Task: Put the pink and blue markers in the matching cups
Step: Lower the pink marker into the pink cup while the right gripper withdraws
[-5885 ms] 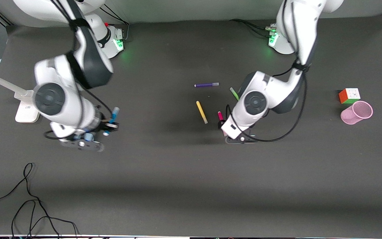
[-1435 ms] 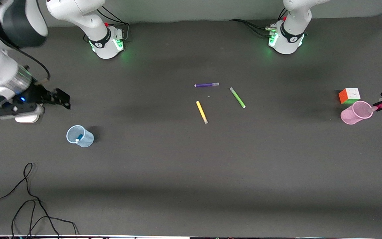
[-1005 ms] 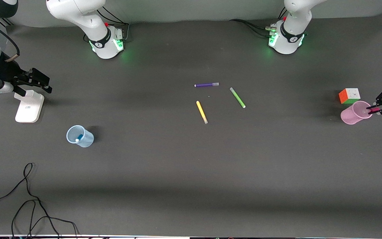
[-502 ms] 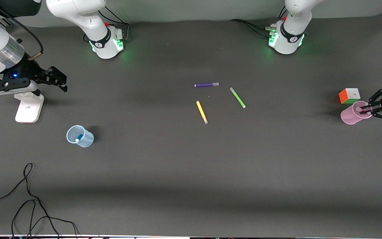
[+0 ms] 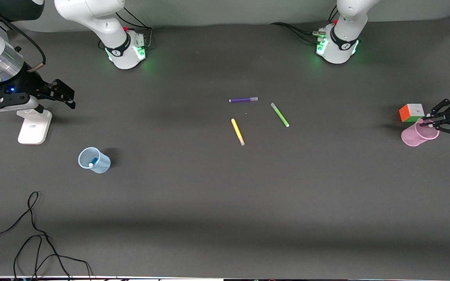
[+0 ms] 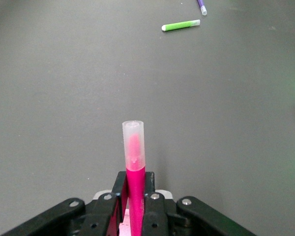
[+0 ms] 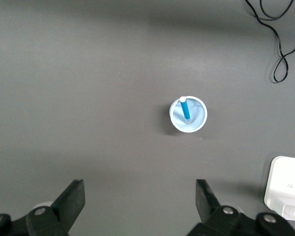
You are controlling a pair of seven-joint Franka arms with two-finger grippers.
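My left gripper (image 5: 431, 121) is shut on the pink marker (image 6: 134, 162), which sticks out past the fingers with its pale cap foremost. It hangs over the rim of the pink cup (image 5: 417, 136) at the left arm's end of the table. In the left wrist view the left gripper (image 6: 136, 186) clamps the marker's magenta barrel. The blue marker (image 7: 185, 108) stands inside the blue cup (image 5: 94, 160) at the right arm's end. My right gripper (image 5: 67, 98) hangs open and empty, up in the air; in its wrist view the blue cup (image 7: 188, 114) sits below its spread fingers (image 7: 73, 196).
A colour cube (image 5: 411, 112) stands just beside the pink cup, farther from the front camera. Purple (image 5: 243, 100), green (image 5: 279, 114) and yellow (image 5: 237, 131) pens lie mid-table. A white lamp base (image 5: 33, 125) sits under the right arm. A black cable (image 5: 33, 234) loops near the front edge.
The left gripper has shifted with the pink marker to hang over the pink cup's rim on the cube's side. The right gripper has moved up and away from the table's middle, now open.
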